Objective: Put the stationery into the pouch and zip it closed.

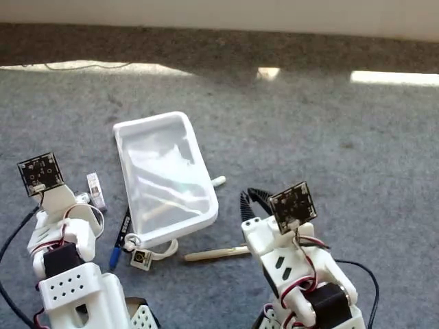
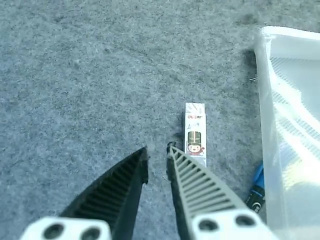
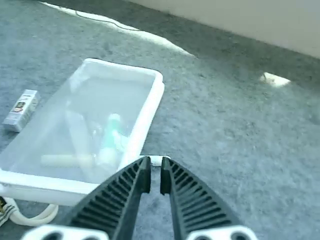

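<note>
Surface: grey carpet (image 1: 357, 157) with a pale wall along its far edge.
Pouch: a translucent white pouch (image 1: 164, 178) lies flat mid-carpet, between the two arms and a little beyond them.
Inside the pouch: the right wrist view looks through the pouch wall (image 3: 100, 100) at a pale stick and a green-tipped item (image 3: 112, 135).
Small white box: the small white box (image 1: 96, 190) lies on the carpet between the left arm (image 1: 65, 274) and the pouch, apart from the pouch.
Blue pen: the blue pen (image 1: 120, 236) lies just beside the pouch's near left edge, outside it.
Beige stick: the beige stick (image 1: 216, 253) lies on the carpet near the pouch's near edge, beside the right arm (image 1: 302, 274).
White rod: the white rod (image 1: 218, 181) shows its end beside the pouch's right edge.
Strap: the strap (image 1: 140, 258) and its dark tag trail from the pouch's near left corner.
Left gripper: the left gripper (image 2: 157, 149) has a narrow gap between its fingers and holds nothing. The small white box (image 2: 195, 134) sits just past its tips, and the blue pen (image 2: 256, 187) and pouch (image 2: 290, 125) lie off to one side.
Right gripper: the right gripper (image 3: 155, 165) has its fingers drawn almost together, with only a slit between them, and is empty. The white rod's end (image 3: 156, 160) lies just past its tips, with the pouch close beside.
</note>
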